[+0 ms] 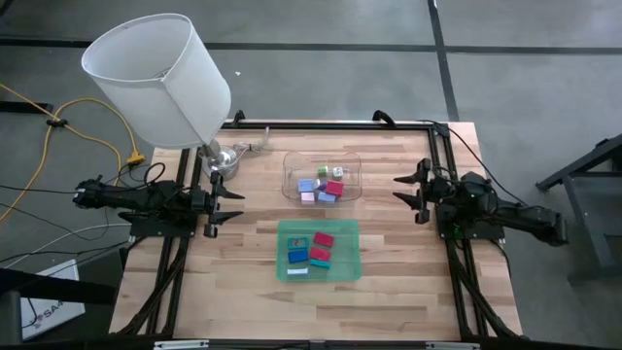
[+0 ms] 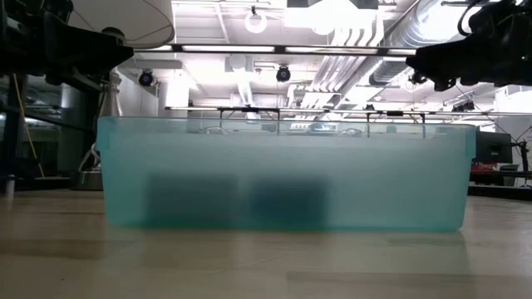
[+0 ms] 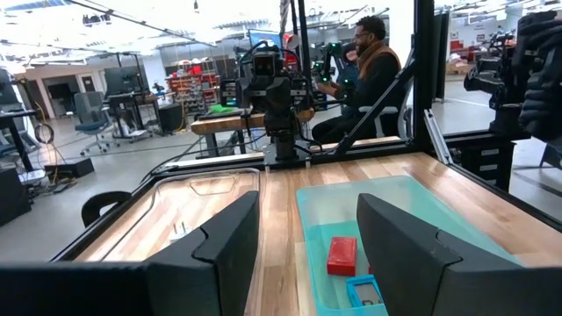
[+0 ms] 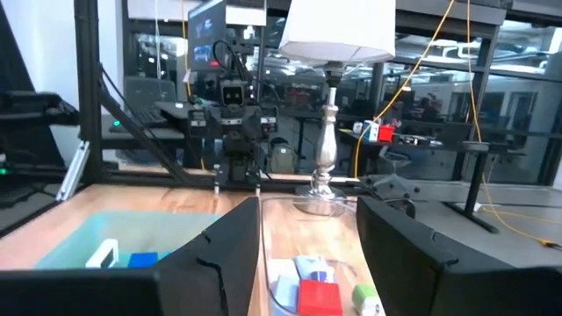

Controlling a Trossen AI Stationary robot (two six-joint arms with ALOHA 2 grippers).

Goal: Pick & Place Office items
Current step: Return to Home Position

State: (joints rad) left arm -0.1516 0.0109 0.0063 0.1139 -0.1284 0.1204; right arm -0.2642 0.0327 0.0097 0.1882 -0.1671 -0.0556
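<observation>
Teal and red blocks (image 1: 313,255) lie in the green tray (image 1: 286,233), mixed blocks (image 1: 324,187) in the clear tray (image 1: 291,167). The left claw (image 1: 236,204) and right claw (image 1: 398,189) are part open and empty. Parking now may strand leftovers unsorted.

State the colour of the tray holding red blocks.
Teal-green translucent tray; best in the high view.

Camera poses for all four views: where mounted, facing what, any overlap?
High: above table, straight down; left gripper and right gripper open at either side.
Low: table-top level, facing green tray wall; arms overhead.
Left wrist: over own fingers toward right arm.
Right wrist: over own fingers toward left arm, lamp.
Shared: both wrist views show the green tray.
</observation>
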